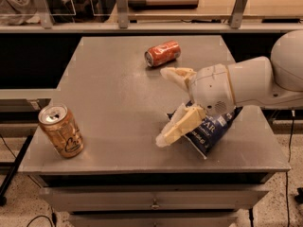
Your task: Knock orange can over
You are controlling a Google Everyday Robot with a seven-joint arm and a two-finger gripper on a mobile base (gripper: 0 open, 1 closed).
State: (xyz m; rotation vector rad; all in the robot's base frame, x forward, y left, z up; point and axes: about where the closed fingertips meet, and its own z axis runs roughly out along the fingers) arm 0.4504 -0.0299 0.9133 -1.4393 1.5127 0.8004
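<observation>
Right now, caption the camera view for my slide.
Open gripper hovers over a blue snack bag; the orange can stands apart at the table's front-left corner.

1. Two cans: one orange can [60, 131], standing at the table's front left corner, and one red can [162, 53], lying on its side near the back.
2. One blue bag [214, 132], at the front right.
3. One gripper [164, 107], fingers spread wide, over the table's right half, beside the bag.
4. One arm [251, 82], coming in from the right.
5. One table [109, 93].
</observation>
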